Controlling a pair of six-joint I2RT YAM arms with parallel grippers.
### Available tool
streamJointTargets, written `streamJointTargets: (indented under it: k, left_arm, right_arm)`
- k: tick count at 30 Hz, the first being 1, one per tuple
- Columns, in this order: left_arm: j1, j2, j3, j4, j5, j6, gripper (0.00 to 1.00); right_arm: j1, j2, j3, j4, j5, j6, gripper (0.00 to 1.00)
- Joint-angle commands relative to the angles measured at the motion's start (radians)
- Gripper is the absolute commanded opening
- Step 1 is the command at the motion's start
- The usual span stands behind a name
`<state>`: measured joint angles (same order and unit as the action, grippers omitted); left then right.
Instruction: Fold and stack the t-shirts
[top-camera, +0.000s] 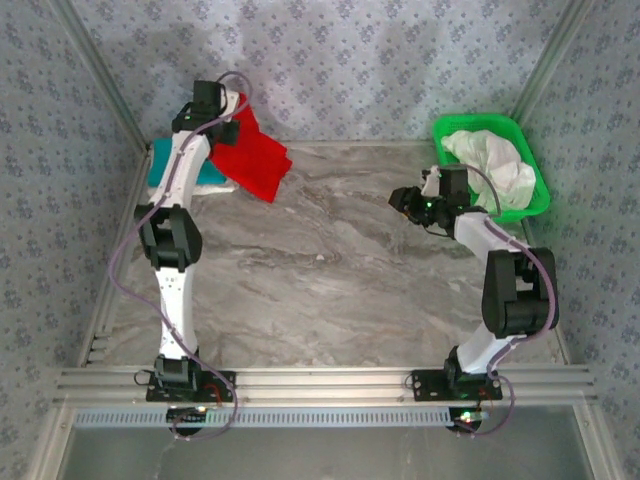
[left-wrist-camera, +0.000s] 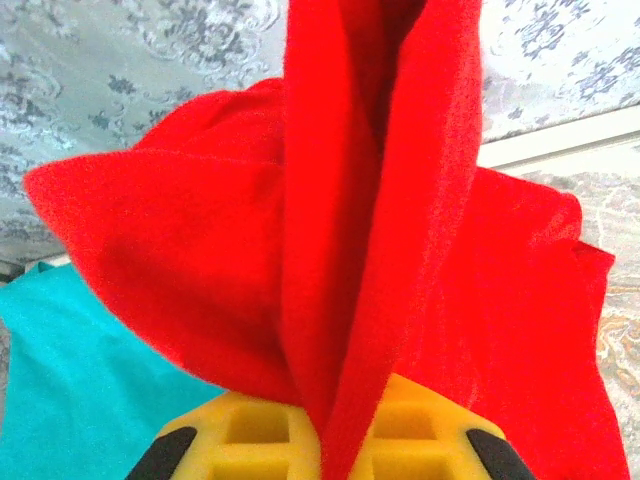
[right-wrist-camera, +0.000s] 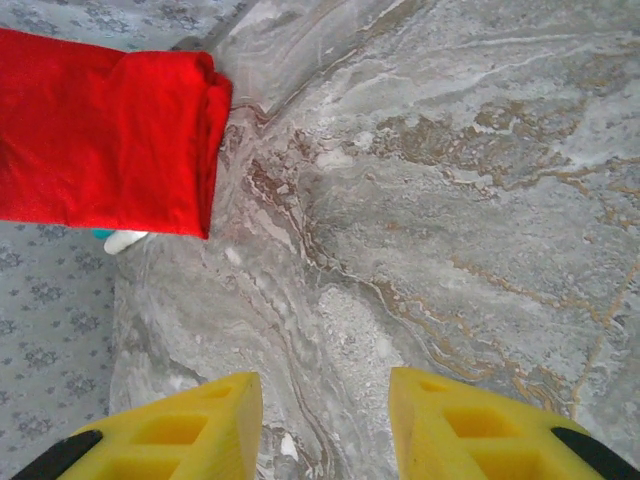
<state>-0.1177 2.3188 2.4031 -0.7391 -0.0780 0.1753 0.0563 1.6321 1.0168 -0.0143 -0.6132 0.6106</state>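
The left end effector (top-camera: 228, 126) is clenched on a fold of the red t-shirt (top-camera: 258, 160), which hangs from it at the far left of the bench (top-camera: 340, 270), partly over the teal t-shirt (top-camera: 160, 165). The right end effector (right-wrist-camera: 325, 425) is released over bare bench, near the green basket (top-camera: 541, 200) of white t-shirts (top-camera: 495, 165) at far right.

Robot lab cell: aluminium frame (top-camera: 320, 381), marble table (top-camera: 330, 270), patterned walls (top-camera: 380, 60).

A green mesh basket (top-camera: 478, 121) sits at the marbled table's (top-camera: 330, 270) far right corner.
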Motion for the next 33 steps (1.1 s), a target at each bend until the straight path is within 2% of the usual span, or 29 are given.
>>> streamJointTargets:
  k: [1,11,21,33]
  left_arm:
    - [0.030,0.005,0.079,-0.034,0.043,0.022,0.00]
    - [0.095,0.051,0.233,-0.072,0.051,-0.005,0.00]
    - [0.171,0.079,0.231,-0.073,0.056,-0.019,0.00]
    - [0.259,0.128,0.171,-0.048,-0.018,-0.055,0.00]
  right_arm:
    - [-0.009,0.005,-0.007,-0.028,0.010,0.008,0.40]
    - [-0.008,0.031,-0.005,-0.047,0.006,0.011,0.39]
    - [-0.003,0.020,0.005,-0.083,0.019,0.011,0.39]
    - [-0.004,0.017,0.038,-0.162,0.023,-0.015,0.40]
